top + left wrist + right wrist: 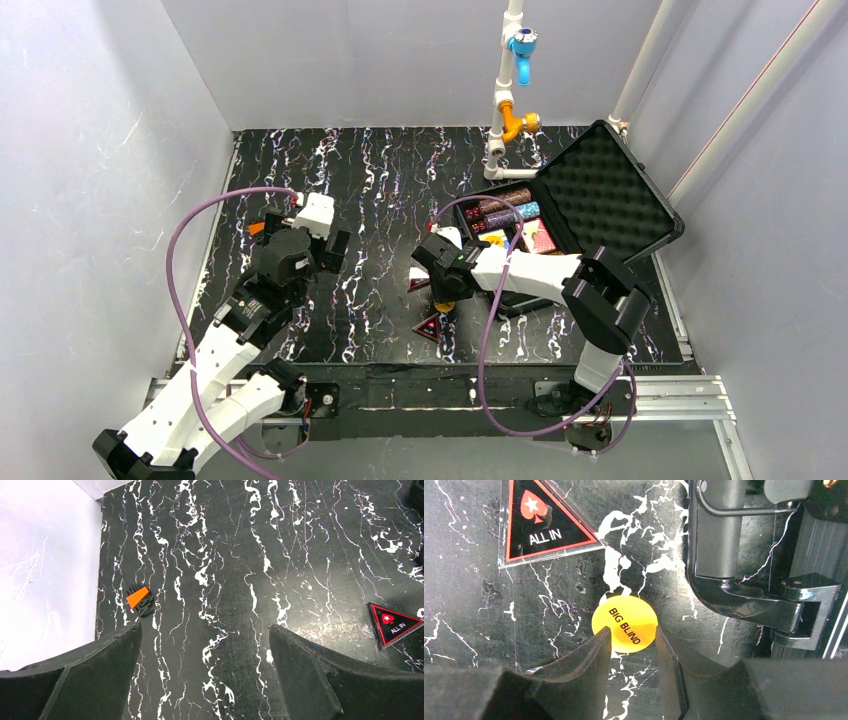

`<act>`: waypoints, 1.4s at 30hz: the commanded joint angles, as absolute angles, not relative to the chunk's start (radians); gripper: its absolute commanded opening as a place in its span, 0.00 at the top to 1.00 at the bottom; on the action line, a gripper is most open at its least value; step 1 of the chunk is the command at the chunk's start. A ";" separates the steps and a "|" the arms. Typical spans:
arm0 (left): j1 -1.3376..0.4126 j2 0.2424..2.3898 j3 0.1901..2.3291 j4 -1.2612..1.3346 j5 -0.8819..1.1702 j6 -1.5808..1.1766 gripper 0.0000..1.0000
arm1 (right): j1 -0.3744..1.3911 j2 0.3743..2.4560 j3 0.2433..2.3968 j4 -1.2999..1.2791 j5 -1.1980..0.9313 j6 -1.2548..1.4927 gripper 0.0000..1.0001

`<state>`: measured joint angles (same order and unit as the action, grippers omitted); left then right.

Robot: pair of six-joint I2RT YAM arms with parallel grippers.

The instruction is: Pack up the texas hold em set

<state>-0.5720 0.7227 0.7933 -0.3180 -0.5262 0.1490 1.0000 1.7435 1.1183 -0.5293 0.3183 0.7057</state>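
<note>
The right gripper (633, 636) stands with its jaws about as wide as the orange BIG BLIND disc (624, 617), one finger at each side of its near edge; whether they already pinch it cannot be told. The disc lies flat on the table (474, 610) beside the open black case (610, 195), so the pads should probably catch its thin rim low and square before lifting, clear of the ALL IN marker (541, 525)
</note>
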 commanded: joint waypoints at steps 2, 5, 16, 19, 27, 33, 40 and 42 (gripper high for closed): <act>-0.575 0.712 0.798 -0.317 -0.534 0.152 0.02 | 1.005 1.703 1.151 -0.543 0.333 0.700 0.54; -0.575 0.712 0.798 -0.318 -0.534 0.152 0.02 | 1.005 1.704 1.152 -0.544 0.324 0.697 0.44; -0.576 0.710 0.799 -0.318 -0.531 0.154 0.02 | 1.005 1.736 1.170 -0.558 0.293 0.682 0.21; -0.575 0.707 0.799 -0.318 -0.531 0.154 0.02 | 1.005 1.750 1.167 -0.559 0.292 0.678 0.21; -0.575 0.699 0.799 -0.319 -0.531 0.155 0.02 | 1.005 1.807 1.177 -0.564 0.282 0.666 0.24; -0.575 0.693 0.799 -0.318 -0.529 0.156 0.02 | 1.005 1.841 1.176 -0.582 0.291 0.655 0.31; -0.575 0.688 0.799 -0.318 -0.531 0.156 0.02 | 1.006 1.858 1.150 -0.575 0.282 0.650 0.42; -0.575 0.686 0.799 -0.317 -0.529 0.155 0.02 | 1.006 1.861 1.146 -0.570 0.277 0.650 0.45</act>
